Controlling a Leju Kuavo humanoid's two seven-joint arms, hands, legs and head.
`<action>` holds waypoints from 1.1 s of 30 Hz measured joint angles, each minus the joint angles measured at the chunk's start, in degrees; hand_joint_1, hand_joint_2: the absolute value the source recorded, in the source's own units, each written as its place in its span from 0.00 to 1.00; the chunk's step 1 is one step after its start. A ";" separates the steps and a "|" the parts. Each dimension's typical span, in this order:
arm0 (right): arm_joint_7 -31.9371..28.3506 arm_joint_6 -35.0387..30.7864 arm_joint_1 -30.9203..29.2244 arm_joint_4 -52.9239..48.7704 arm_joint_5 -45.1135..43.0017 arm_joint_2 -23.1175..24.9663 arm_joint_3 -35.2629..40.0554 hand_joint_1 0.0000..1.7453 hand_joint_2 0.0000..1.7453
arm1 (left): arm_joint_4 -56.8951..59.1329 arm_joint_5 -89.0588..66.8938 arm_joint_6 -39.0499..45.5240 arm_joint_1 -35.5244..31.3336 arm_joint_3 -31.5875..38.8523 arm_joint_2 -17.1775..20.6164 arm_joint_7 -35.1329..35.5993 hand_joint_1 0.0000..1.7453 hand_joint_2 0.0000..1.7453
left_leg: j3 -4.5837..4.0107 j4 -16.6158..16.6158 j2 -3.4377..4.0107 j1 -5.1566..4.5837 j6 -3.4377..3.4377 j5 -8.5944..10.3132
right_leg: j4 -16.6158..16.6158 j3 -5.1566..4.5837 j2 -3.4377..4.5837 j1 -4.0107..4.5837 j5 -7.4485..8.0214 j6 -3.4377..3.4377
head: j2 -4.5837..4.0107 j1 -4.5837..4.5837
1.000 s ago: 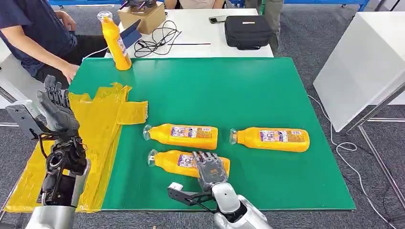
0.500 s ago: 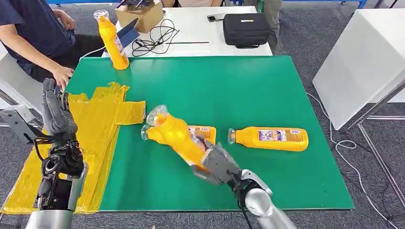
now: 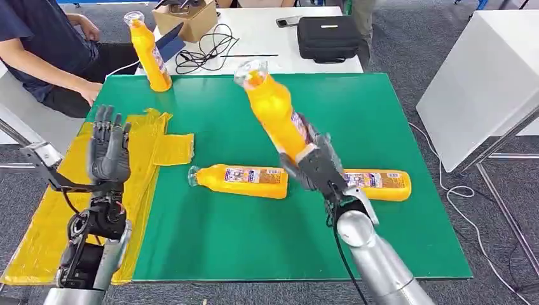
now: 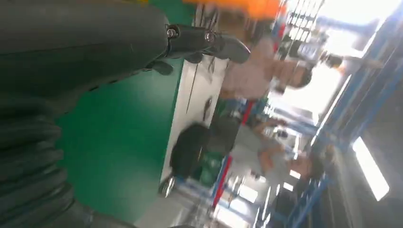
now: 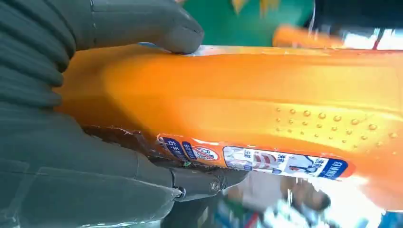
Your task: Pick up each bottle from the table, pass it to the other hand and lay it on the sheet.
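My right hand (image 3: 316,166) grips the base of an orange bottle (image 3: 272,108) and holds it up over the middle of the green table (image 3: 381,108), its clear cap tilted up and to the left. In the right wrist view the thumb (image 5: 142,21) and fingers wrap that bottle (image 5: 266,104). Two more orange bottles lie flat on the table: one (image 3: 240,180) at the centre, one (image 3: 380,183) behind my right hand. A fourth bottle (image 3: 148,54) stands upright at the far left corner. My left hand (image 3: 109,151) is raised over the yellow sheet (image 3: 136,159), fingers spread, holding nothing.
A person in a dark shirt (image 3: 44,51) sits at the table's far left, a hand near the sheet's edge. Behind the green table a white table holds a cardboard box (image 3: 185,19), cables (image 3: 206,54) and a black case (image 3: 327,38). A white cabinet (image 3: 483,82) stands at the right.
My right hand has lifted the nearest bottle off the table and swung it up and away from me, standing it nearly upright. My left hand has sunk a little and shifted slightly right over the sheet.
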 measured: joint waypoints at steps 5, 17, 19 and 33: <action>2.56 -4.38 -6.75 8.10 7.88 5.52 0.85 1.00 1.00 | 0.00 3.98 -0.68 -2.21 -6.02 -1.14 2.67 0.00 1.00 | 0.00 0.01 0.00 0.02 0.00 0.00 | 0.02 -0.02 0.00 0.01 0.01 0.01 | 0.00 -0.02; 6.32 -8.73 -11.86 20.11 20.99 14.72 6.91 1.00 1.00 | 0.02 7.09 -1.20 -4.46 -9.76 -1.86 4.59 0.00 1.00 | -0.22 -0.02 -0.01 0.05 -0.01 0.00 | 0.09 -0.28 0.04 0.04 -0.02 -0.01 | 0.00 -0.02; 6.30 -8.73 -12.19 20.97 20.99 15.24 7.19 1.00 1.00 | 0.02 7.11 -1.20 -4.46 -9.82 -1.86 4.57 0.00 1.00 | -0.23 -0.02 0.00 0.04 -0.01 0.00 | 0.09 -0.27 0.05 0.03 -0.02 -0.01 | 0.00 -0.02; 13.38 -11.55 -15.59 26.54 9.78 17.75 24.92 1.00 1.00 | -3.01 8.13 1.55 -3.18 -9.82 -2.01 6.06 0.00 1.00 | -0.26 -0.02 0.01 0.04 -0.01 0.00 | 0.09 -0.30 0.06 0.03 -0.02 -0.01 | 0.00 -0.02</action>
